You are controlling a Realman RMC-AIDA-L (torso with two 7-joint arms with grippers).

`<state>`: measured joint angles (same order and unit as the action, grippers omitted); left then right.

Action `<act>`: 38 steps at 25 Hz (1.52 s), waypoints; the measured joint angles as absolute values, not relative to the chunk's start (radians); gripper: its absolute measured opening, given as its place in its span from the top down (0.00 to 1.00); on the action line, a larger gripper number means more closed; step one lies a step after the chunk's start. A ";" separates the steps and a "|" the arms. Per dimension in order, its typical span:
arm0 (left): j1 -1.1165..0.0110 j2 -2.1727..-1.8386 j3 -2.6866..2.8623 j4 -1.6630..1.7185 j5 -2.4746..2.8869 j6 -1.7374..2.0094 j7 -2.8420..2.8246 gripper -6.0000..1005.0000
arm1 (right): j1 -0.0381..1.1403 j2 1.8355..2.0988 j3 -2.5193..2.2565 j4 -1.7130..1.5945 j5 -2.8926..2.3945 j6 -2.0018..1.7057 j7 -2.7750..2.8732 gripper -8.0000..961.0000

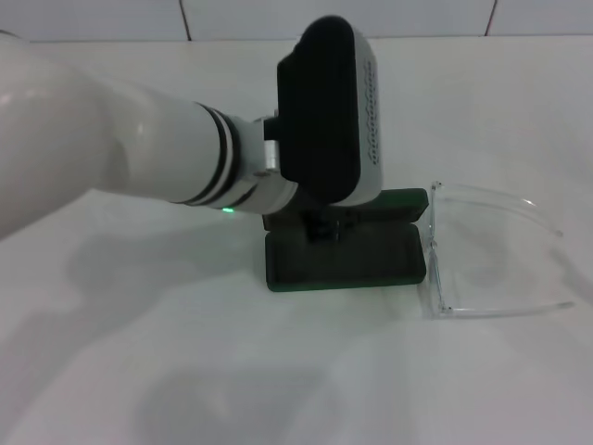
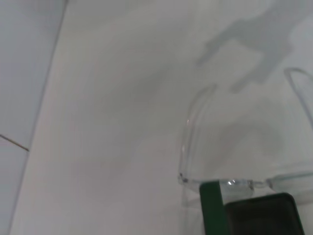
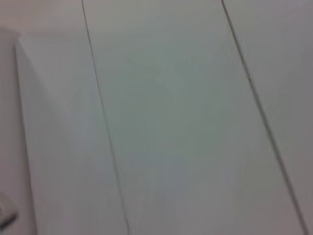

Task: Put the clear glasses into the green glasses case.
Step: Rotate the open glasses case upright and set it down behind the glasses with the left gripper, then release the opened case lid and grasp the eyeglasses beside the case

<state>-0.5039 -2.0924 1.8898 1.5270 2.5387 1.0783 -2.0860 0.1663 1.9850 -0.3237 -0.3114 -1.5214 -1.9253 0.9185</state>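
One green glasses case [image 1: 345, 260], one clear glasses [image 1: 491, 255] beside; contact unclear.

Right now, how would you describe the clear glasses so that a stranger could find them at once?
Look at the white table and find the left arm's black wrist block above the open green glasses case. The clear glasses lie against the case's right side, arms pointing away. They are fully transparent and nearly invisible, unlike the dark case.
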 joint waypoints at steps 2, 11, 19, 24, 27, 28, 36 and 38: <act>-0.485 -2.090 1.878 1.594 2.544 1.107 -2.086 0.62 | 0.182 1.985 -0.325 -0.311 -1.558 -1.903 0.920 0.11; -0.409 -2.094 1.758 1.756 2.439 1.123 -2.109 0.61 | 0.306 1.986 -0.414 -0.327 -1.678 -1.739 1.039 0.13; -0.306 -2.087 1.387 1.728 1.746 1.251 -1.944 0.62 | 0.409 1.996 -0.756 -0.658 -1.744 -1.660 1.558 0.15; -0.277 -2.089 1.208 1.570 1.486 1.444 -1.870 0.62 | 0.446 2.017 -0.956 -0.949 -1.906 -1.546 1.974 0.21; -0.274 -2.088 1.135 1.452 1.411 1.551 -1.815 0.62 | 0.493 2.015 -1.037 -1.028 -1.984 -1.513 2.167 0.24; -0.272 -2.088 1.115 1.416 1.395 1.585 -1.798 0.62 | 0.504 2.014 -1.042 -1.035 -1.996 -1.512 2.192 0.25; -0.265 -2.085 1.007 1.174 1.350 1.724 -1.639 0.62 | 0.671 2.015 -1.137 -1.069 -2.232 -1.507 2.500 0.29; -0.268 -2.084 0.999 1.139 1.348 1.732 -1.609 0.62 | 0.723 2.016 -1.194 -1.067 -2.289 -1.508 2.577 0.30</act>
